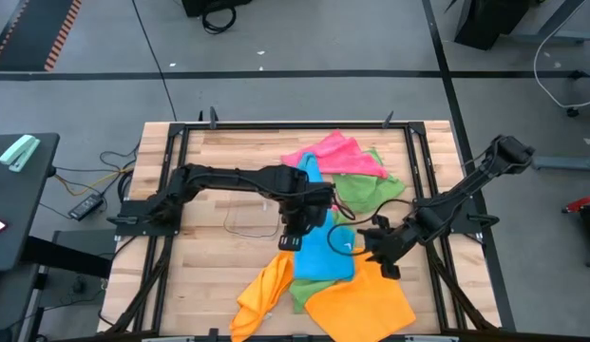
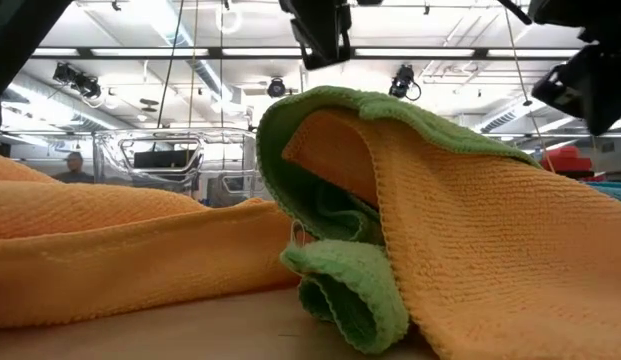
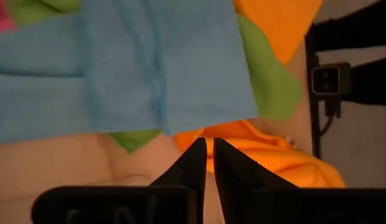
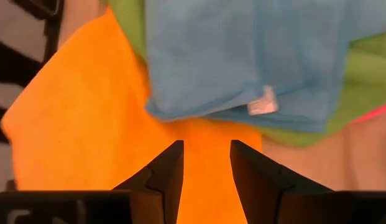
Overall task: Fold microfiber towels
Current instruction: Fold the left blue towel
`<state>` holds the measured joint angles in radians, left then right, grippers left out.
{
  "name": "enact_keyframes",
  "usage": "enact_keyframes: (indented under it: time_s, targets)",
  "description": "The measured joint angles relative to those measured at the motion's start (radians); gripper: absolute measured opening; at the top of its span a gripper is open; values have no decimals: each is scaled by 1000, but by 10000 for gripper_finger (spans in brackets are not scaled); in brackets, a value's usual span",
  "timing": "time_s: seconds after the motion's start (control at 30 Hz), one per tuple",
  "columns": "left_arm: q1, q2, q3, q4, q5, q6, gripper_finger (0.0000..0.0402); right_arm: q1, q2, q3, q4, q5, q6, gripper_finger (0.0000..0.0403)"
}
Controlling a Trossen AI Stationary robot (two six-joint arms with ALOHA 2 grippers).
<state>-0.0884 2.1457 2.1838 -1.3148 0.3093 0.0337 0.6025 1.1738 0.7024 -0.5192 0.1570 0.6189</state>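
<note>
Left claw [image 3: 206,158] over blue towel [image 1: 325,249], green towel [image 1: 299,293] half-buried.

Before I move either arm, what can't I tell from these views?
- High view: left gripper tips stand out at the blue towel's edge; contact unclear.
- Low view: orange towel and green towel block the table behind.
- Right wrist view: blue towel's white tag is unreadable.

Bright even overhead light, ceiling lamps [image 2: 226,18] glaring in low view, wrist views blurred close up
</note>
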Motion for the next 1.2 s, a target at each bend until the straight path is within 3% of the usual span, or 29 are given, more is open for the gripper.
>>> enact_keyframes:
  time_s: [0.23, 0.5, 0.73, 0.97, 1.2]
  targets:
    - [-50, -20, -15, 92, -172, 2, 25, -47, -81, -76, 43, 27, 0, 149]
    - [-71, -19, -208, 357, -186, -164, 13, -79, -50, -135, 219, 58, -100, 178]
    - [-132, -19, -292, 532, -213, -261, 14, -125, 50, -132, 371, 86, -180, 180]
    - [-209, -17, -310, 560, -234, -357, 13, -157, 130, -122, 402, 151, -180, 179]
    - [-305, -31, -309, 568, -278, -387, 18, -200, 168, -77, 406, 100, -234, 178]
